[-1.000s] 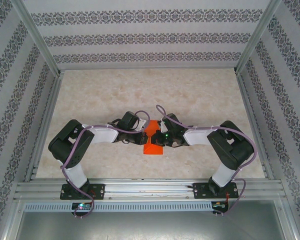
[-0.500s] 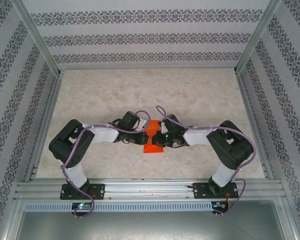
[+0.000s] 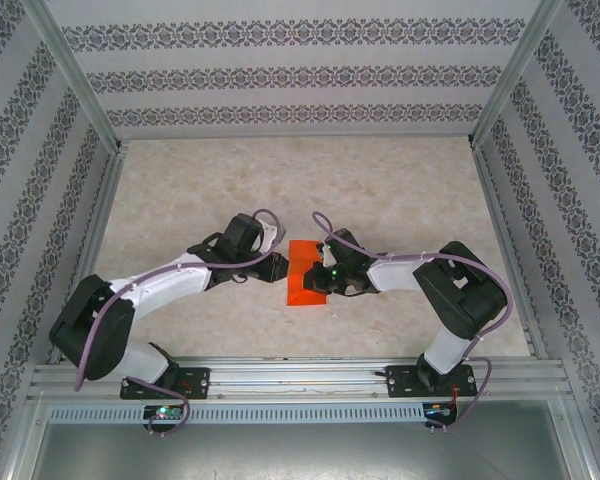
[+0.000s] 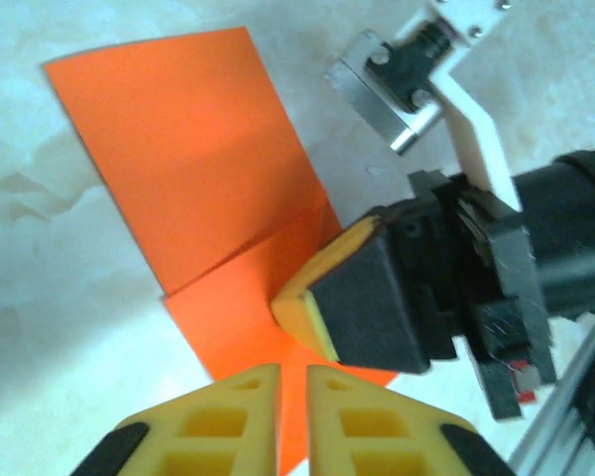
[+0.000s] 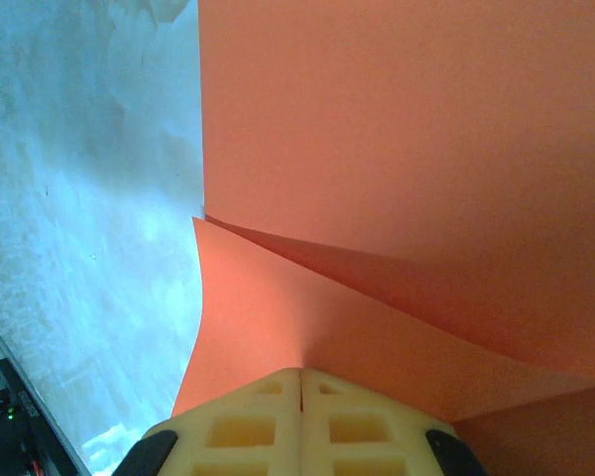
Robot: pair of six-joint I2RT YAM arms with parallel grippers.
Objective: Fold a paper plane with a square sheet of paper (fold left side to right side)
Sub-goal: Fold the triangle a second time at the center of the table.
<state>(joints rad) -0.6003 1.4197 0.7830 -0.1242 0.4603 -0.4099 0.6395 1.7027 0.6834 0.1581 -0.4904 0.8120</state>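
Nearest the bases, the left arm has swung out and low toward its own side. This draws the left tool [image 4: 295,375] off the square sheet of paper [image 3: 300,292] that it covered 1 second ago, so its part in pressing the left-to-right fold has stopped for now. That tool now sits at the sheet's left edge, its 2 yellow fingers all but together with nothing between them. Farther in, the right tool [image 5: 299,377] is closed with its tips on the folded sheet, which lies mid-tabletop [image 3: 380,190] between both tools; whether it pinches a layer cannot be told.
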